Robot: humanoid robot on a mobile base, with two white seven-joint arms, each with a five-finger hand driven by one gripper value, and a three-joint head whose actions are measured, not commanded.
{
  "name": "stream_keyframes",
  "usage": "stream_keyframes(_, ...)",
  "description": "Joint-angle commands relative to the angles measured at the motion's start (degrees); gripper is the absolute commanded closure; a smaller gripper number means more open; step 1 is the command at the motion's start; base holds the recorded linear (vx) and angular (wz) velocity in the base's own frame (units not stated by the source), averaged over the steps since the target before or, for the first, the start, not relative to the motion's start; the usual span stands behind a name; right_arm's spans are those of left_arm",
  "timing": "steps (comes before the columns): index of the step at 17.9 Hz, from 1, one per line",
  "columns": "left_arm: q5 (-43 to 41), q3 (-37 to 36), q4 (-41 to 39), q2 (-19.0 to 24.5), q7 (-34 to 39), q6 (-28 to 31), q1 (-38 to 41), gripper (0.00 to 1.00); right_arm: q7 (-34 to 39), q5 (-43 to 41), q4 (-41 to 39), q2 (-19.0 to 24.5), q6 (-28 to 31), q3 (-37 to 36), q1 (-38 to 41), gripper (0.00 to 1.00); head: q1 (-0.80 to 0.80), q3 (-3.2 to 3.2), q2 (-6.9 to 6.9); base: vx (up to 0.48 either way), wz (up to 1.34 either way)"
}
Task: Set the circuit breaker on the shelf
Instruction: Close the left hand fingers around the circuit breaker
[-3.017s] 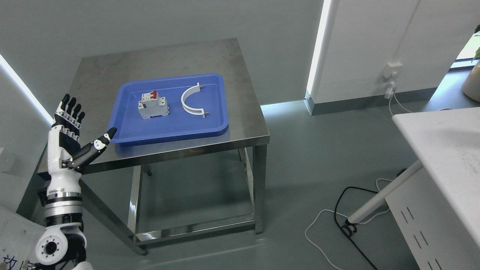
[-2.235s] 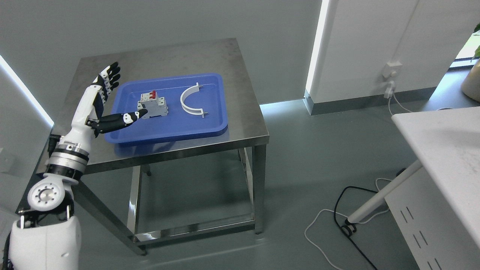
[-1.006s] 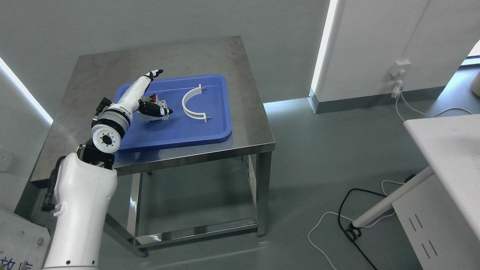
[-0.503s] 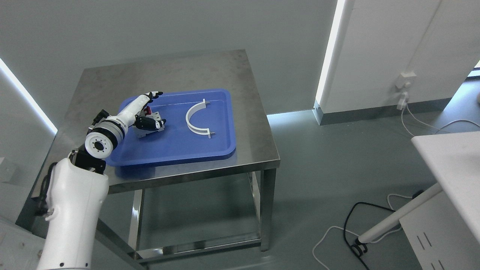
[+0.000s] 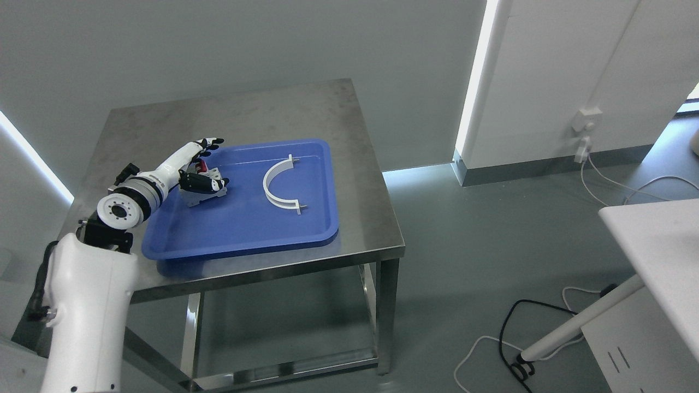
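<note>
One steel counter stands against the grey wall, and it carries one blue tray. Two things lie in that tray: one grey circuit breaker with a red switch at its far end, in the tray's left part, and one white curved bracket — a half ring with a small pin at each end — lying flat near the middle, apart from the breaker.

One arm is in view, the left, coming up from the lower left corner over the counter's left edge. The left hand is at the breaker: the dark thumb lies across its near side and the fingers reach over its far side, so the hand is open around the breaker. The breaker looks tilted, its near end low; whether it touches the tray floor cannot be told.

Off to the right is one white table on a slanted white leg, with two cables — one black, one white — looped on the floor by its foot. One socket sits on the white wall, with a plug and cord hanging from it.
</note>
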Motion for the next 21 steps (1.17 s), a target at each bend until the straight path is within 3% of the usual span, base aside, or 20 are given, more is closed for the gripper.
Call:
stream_keyframes(1, 9.02, 6.66, -5.35, -2.3, -0.89, 3.43, -0.84, 0.07, 0.0, 0.0, -0.01, -1.0, 3.37, 1.14, 0.01, 0.0, 0.0, 0.0, 0.0, 0.031, 0.0)
stream_keyframes(8, 10.8, 6.31, -5.97, 1.12, -0.8, 5.02, -1.46, 0.06, 0.0, 0.0, -0.01, -1.0, 3.37, 1.14, 0.01, 0.0, 0.0, 0.0, 0.0, 0.012, 0.0)
stream_keyframes(13, 10.8, -0.1, -5.97, 9.12, -0.89, 5.02, 2.57, 0.06, 0.0, 0.0, -0.01, -1.0, 3.37, 1.14, 0.01, 0.0, 0.0, 0.0, 0.0, 0.001, 0.0)
stream_keyframes(19, 10.54, -1.52, -5.89, 8.43, -3.18, 5.02, 4.78, 0.07, 0.0, 0.0, -0.01, -1.0, 3.37, 1.14, 0.01, 0.0, 0.0, 0.0, 0.0, 0.0, 0.0)
stream_keyframes(21, 10.36, -1.52, -5.62, 7.64, -3.0, 4.93, 4.69, 0.16, 0.0, 0.0, -0.01, -1.0, 3.37, 1.14, 0.01, 0.0, 0.0, 0.0, 0.0, 0.0, 0.0)
